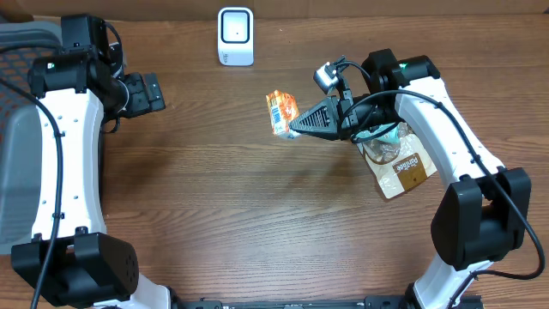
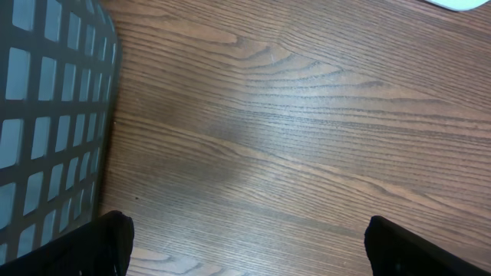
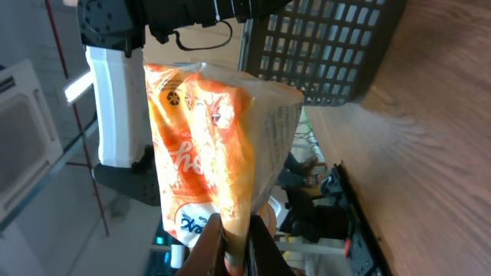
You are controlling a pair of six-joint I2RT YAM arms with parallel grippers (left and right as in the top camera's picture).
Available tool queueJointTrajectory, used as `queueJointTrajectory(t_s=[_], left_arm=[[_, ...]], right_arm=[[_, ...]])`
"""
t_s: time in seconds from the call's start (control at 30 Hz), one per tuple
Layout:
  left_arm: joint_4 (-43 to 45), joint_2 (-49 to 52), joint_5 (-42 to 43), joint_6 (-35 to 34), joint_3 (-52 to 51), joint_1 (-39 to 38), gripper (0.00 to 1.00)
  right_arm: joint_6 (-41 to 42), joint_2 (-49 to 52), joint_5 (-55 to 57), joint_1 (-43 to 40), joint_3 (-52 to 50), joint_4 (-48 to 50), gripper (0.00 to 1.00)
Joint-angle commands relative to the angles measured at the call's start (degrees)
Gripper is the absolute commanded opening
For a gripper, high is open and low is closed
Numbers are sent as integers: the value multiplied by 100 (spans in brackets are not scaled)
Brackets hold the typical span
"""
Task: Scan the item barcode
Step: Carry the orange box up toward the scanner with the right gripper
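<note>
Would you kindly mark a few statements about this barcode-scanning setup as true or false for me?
1. The right gripper is shut on the orange packet. True.
2. The left gripper holds the brown packet. False: it is open and empty, and the brown packet lies on the table.
3. The white scanner stands apart from the orange packet. True.
4. The orange packet lies in the grey basket. False: the right gripper holds it, well away from the basket.
</note>
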Motion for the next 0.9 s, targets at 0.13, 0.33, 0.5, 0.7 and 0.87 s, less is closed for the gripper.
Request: queueJointTrajectory(t_s=[0.13,0.33,0.5,0.7,0.87], left_arm=[[-2,31,-55,-15,39,-13,100],[-2,31,-55,-15,39,-13,100],[-2,31,-57,-15,39,-13,99],[-2,31,-57,-15,39,-13,99],[0,31,-55,-17,39,-13,100]], right_arm=[[828,-175,1198,85,20,699,4],[2734,-175,3316,385,20,1770,4],[3574,-175,5010,614,66,2070,4],[3842,-31,5890,789,1119,1565,4],[3810,557,7499,1060,2988,811,4]])
